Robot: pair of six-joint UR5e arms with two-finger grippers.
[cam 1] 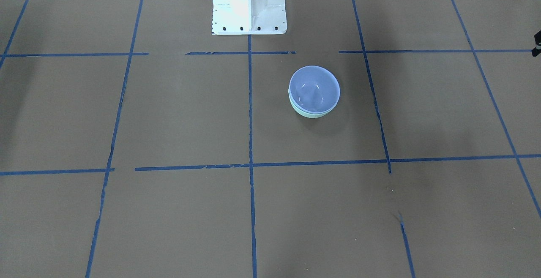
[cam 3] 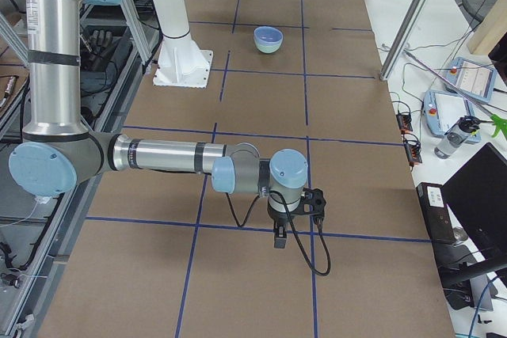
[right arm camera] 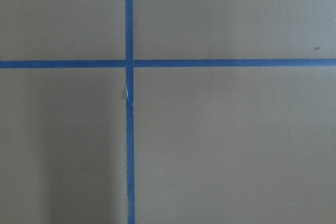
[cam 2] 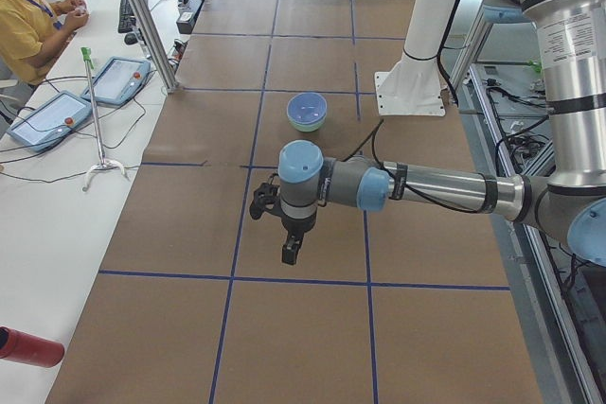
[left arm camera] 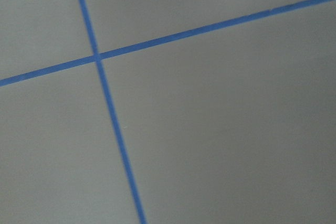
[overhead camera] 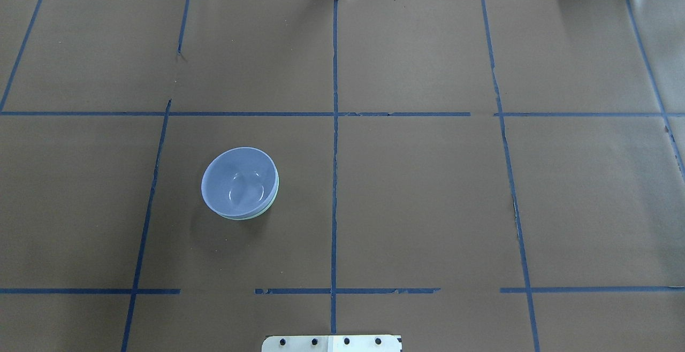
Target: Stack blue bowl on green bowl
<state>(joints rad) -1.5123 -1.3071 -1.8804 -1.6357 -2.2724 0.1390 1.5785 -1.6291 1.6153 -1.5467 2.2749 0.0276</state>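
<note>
The blue bowl (cam 1: 314, 88) sits nested in the green bowl (cam 1: 310, 114), whose rim peeks out just beneath it. The stack stands well apart from both grippers, closer to the left gripper (cam 2: 292, 251) than to the right gripper (cam 3: 279, 239). Each hangs over bare table (overhead camera: 428, 207), and I cannot tell whether their jaws are apart or together.

Many blue tape lines (right arm camera: 128, 63) cross on the brown table (right arm camera: 231, 140).
</note>
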